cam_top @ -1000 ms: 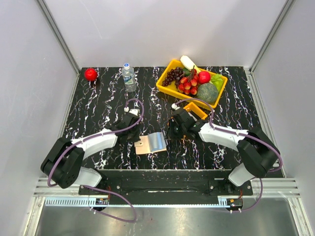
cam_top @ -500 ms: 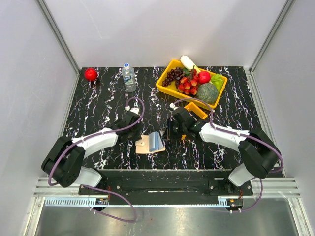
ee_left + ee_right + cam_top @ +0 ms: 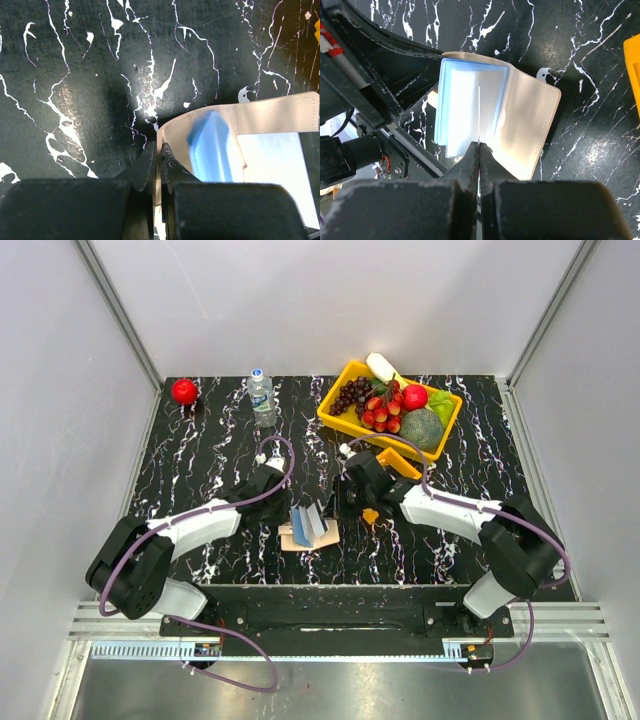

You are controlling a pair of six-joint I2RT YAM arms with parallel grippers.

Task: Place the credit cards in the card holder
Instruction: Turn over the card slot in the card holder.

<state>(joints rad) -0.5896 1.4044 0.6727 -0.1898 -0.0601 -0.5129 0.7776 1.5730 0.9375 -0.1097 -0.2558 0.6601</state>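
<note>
Since a second ago the pale leaf (image 3: 318, 521) in the card holder (image 3: 310, 538) went from flat to upright. Holder lies on the table (image 3: 200, 460), near side, between both arms. Left gripper (image 3: 159, 152) pinches narrow on its tan cover; right gripper (image 3: 479, 146) pinches the leaf, card or sleeve I cannot tell. Probably a slot is being opened

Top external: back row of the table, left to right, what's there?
red fruit → water bottle → yellow tray piled with fruit and vegetables
</note>
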